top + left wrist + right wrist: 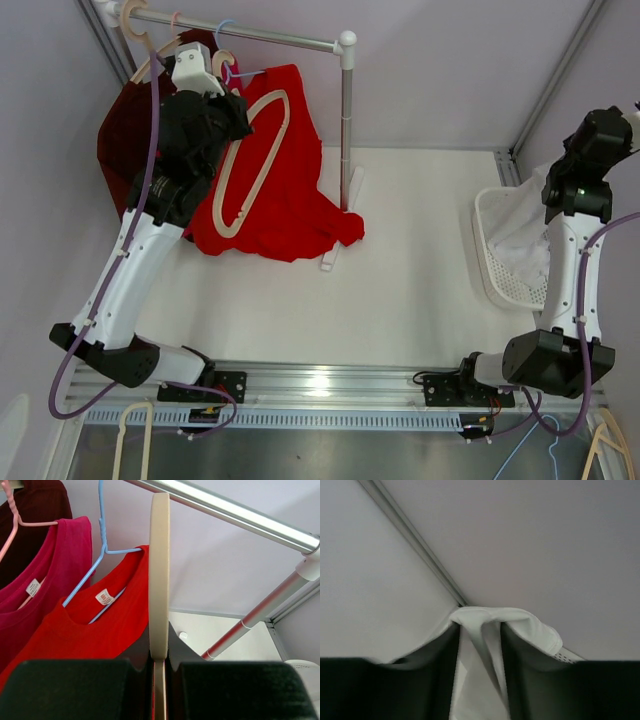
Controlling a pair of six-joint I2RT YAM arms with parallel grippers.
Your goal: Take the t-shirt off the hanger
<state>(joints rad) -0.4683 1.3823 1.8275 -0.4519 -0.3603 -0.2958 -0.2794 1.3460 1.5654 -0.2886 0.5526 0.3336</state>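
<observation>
**Right side.** One white fabric t-shirt [530, 627], bunched, sits between the fingers of my right gripper [480, 635], which is opening to release it. The cloth hangs over one white perforated plastic basket [497, 265] at the table's right edge.

**Left side.** My left gripper [159, 667] is clamped on one bare cream flat hanger [159, 565], held up near the silver metal rail [240, 515]. Three garments hang there: a red shirt [100, 630], a pink shirt [60, 555] and a dark maroon shirt [40, 500].
</observation>
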